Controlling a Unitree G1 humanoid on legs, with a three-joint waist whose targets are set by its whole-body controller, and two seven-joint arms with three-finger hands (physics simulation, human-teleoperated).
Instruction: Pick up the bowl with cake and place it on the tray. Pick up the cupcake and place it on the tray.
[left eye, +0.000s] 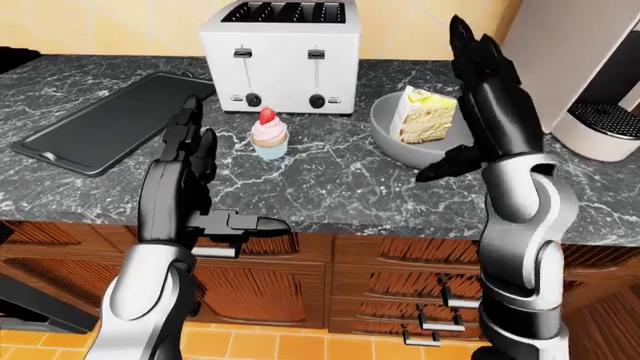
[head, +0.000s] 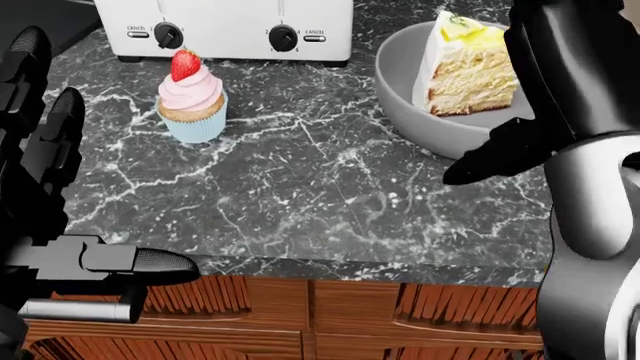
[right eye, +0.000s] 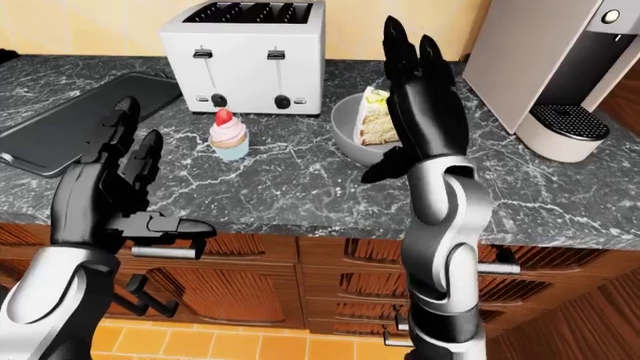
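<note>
A grey bowl (head: 412, 114) holding a slice of yellow layer cake (head: 470, 71) sits on the dark marble counter at the head view's upper right. My right hand (left eye: 482, 105) stands upright and open just in front of the bowl's right side, fingers pointing up, thumb (head: 480, 166) down by the bowl's wall, hiding that part. A pink-frosted cupcake (head: 192, 99) with a strawberry stands upright left of the bowl. My left hand (left eye: 222, 184) hovers open at the counter's near edge, below and left of the cupcake. The black tray (left eye: 110, 120) lies at the counter's left.
A white toaster (left eye: 285, 56) stands right behind the cupcake. A coffee machine (right eye: 570, 71) occupies the counter's right end. Wooden drawers (left eye: 380, 277) run under the counter edge.
</note>
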